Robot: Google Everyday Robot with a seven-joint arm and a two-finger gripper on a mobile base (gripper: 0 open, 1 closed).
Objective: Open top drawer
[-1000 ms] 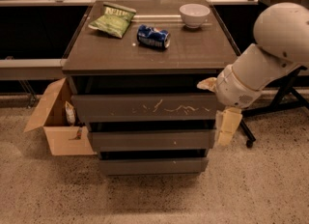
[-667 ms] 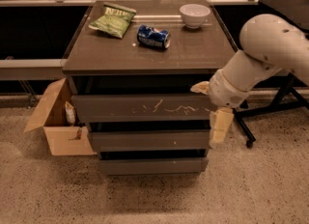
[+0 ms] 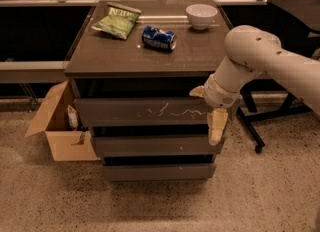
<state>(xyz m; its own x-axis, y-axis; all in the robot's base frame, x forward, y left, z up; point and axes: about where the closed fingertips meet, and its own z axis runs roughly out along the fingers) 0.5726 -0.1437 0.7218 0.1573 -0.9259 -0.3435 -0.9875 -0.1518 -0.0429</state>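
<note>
The top drawer is the widest grey front under the table top, marked with pale squiggly scratches. Two narrower plain grey drawers sit below it. My gripper is at the right end of the top drawer's front, on a white arm coming in from the right. Its two pale fingers are spread apart: one finger is by the drawer's upper right corner, and the other points down past the drawer's lower right corner. Nothing is held between them.
On the brown table top lie a green chip bag, a blue soda can and a white bowl. An open cardboard box stands on the floor at the left. A black chair base is at the right.
The arm has moved left, bringing the gripper from beside the cabinet's right side onto the right end of the top drawer's front. The drawers look unmoved.
</note>
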